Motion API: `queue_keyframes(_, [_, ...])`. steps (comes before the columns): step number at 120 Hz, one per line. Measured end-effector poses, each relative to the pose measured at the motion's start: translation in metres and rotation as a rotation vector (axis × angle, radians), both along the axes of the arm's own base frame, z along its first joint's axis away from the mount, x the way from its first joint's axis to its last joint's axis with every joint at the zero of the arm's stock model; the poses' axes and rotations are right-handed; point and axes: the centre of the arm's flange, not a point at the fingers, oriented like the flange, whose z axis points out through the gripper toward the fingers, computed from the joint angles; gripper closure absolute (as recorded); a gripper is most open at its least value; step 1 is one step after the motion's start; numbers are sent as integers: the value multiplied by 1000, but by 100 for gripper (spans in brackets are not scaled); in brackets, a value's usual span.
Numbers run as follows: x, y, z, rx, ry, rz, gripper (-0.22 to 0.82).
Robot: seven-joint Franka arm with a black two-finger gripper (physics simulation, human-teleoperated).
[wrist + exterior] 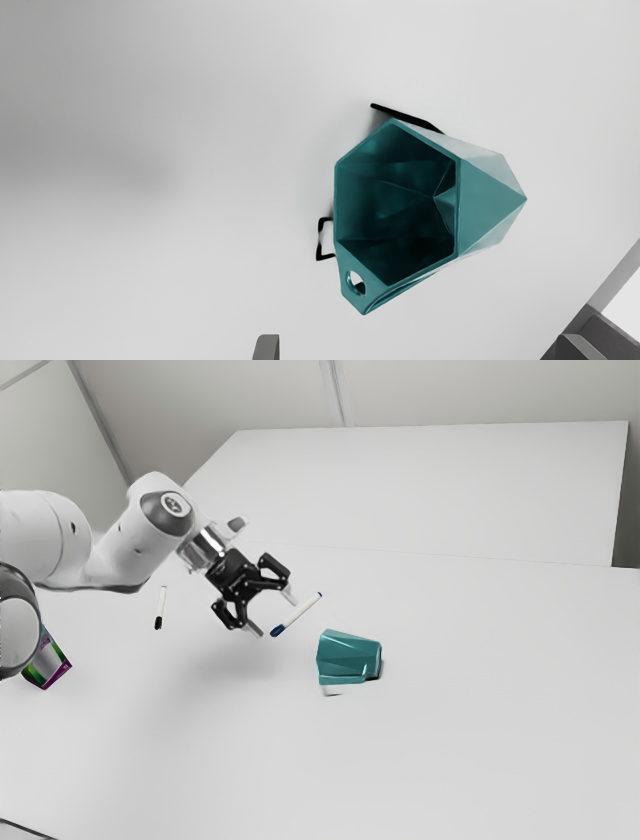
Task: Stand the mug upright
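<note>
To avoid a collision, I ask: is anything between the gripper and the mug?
In the wrist view, nothing visible stands between gripper and mug; in the exterior view, a marker shows between them, lying flat on the table.

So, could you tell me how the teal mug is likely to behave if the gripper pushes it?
The mug lies on its side, and its flat facets would probably make it slide or rock rather than roll freely. Its walls look hard-edged, so it should stay stiff under the push.
</note>
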Motion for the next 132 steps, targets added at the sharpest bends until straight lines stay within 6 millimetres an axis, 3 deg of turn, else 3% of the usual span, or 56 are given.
queue_keyframes(16, [8,-4,-20,-40,6,57,0])
queue_keyframes(59, [12,-40,-63,-162,63,131,0])
queue_keyframes(92, [14,-59,-83,-220,92,165,0])
queue_keyframes(120, [17,-76,-83,-223,83,153,0])
queue_keyframes(124, [18,-78,-82,-220,79,152,4])
queue_keyframes(132, [18,-83,-82,-213,75,143,21])
